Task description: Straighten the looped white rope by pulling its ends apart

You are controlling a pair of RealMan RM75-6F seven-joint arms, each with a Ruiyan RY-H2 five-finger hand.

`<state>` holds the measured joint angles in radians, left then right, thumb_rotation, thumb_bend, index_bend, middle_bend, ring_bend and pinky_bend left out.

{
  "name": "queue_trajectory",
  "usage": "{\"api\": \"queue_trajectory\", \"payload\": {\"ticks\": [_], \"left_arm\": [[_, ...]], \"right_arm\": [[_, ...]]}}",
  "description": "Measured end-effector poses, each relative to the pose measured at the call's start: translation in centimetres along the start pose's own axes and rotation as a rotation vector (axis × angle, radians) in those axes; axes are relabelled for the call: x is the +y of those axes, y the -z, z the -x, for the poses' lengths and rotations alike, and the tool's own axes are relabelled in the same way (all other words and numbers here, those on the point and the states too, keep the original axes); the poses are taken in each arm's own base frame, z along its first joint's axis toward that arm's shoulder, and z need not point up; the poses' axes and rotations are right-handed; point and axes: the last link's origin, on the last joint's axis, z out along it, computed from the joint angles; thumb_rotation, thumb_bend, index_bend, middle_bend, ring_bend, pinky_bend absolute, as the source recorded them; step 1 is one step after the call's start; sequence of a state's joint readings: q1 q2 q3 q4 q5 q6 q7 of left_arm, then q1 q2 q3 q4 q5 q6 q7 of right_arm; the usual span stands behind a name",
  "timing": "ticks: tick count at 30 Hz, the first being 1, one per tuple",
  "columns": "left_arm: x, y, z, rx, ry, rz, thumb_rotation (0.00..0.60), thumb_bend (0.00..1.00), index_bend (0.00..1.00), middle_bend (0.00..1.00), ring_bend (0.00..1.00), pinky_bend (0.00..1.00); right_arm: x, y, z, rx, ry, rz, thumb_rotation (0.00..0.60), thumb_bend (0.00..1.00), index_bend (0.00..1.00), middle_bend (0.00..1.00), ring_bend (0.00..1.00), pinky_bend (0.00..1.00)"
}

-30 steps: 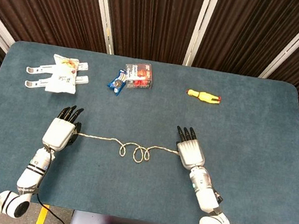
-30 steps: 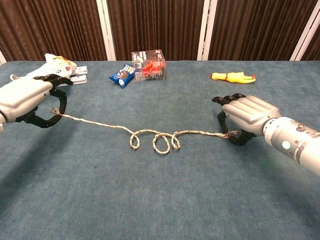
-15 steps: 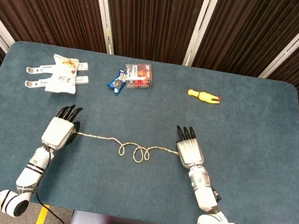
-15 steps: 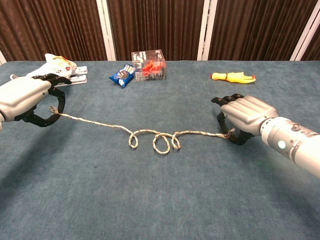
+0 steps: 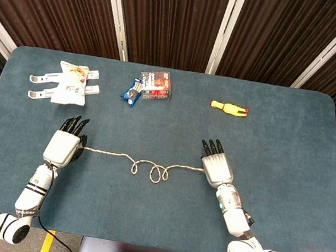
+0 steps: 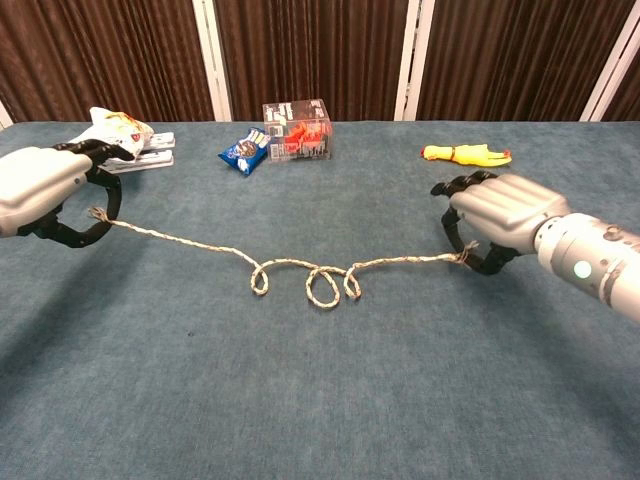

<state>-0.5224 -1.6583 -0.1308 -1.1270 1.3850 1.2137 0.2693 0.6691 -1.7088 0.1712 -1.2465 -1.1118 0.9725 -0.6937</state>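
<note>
I've got both ends of the white rope in hand, so I'm mid-pull: the outer runs are lifting off the cloth but the middle is curled in a few small loops lying on the table, roughly centred btwn the hands. My read is the step's about half done; next I need to spread the arms further outward, left going left and right going right, low and level, w/o letting either end slip, until the loops pop flat. Left hand sits palm-down near the table's left side, fingers curled under and pinching the frayed rope end; in the head view its fingertips point away from me. Right hand mirrors it on the other side, knuckles up, fingers hooked down and clamped on the other end just at the cloth. Forearms angle in from the near edge. Further back, well apart from the rope: a white snack bag on white plastic pieces at far left, a blue wrapper beside a clear box w/ red contents, and a yellow rubber chicken toy at far right.
</note>
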Motion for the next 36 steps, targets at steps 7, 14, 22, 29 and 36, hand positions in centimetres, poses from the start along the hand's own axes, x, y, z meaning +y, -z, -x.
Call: {"api": "queue_trajectory", "payload": {"ticks": [7,14,22,29,36], "left_arm": [[-1.8,0.6,-0.8,0.023,-0.034,-0.023,0.600,0.47,0.65,0.10,0.00,0.12],[-5.3,2.0,-1.4,0.029,-0.093,-0.084,0.600,0.47,0.65,0.10,0.00,0.12],[-8.4,4.3,-1.0,0.013,-0.098,-0.151,0.600,0.47,0.65,0.10,0.00,0.13],[-10.2,5.6,-0.4,-0.015,-0.099,-0.190,0.600,0.47,0.65,0.10,0.00,0.13],[-10.0,5.9,0.8,-0.048,-0.097,-0.184,0.600,0.47,0.65,0.10,0.00,0.13]], "right_arm": [[3.1,0.7,-1.0,0.025,-0.003,0.059,0.600,0.61,0.85,0.15,0.00,0.00],[8.5,2.0,-1.7,0.042,-0.002,0.163,0.600,0.61,0.85,0.15,0.00,0.00],[13.9,4.2,-1.2,0.042,-0.002,0.271,0.600,0.61,0.85,0.15,0.00,0.00],[17.5,5.4,-0.4,0.027,-0.040,0.349,0.600,0.61,0.85,0.15,0.00,0.00],[19.4,6.0,1.0,-0.008,-0.047,0.384,0.600,0.61,0.85,0.15,0.00,0.00]]}}
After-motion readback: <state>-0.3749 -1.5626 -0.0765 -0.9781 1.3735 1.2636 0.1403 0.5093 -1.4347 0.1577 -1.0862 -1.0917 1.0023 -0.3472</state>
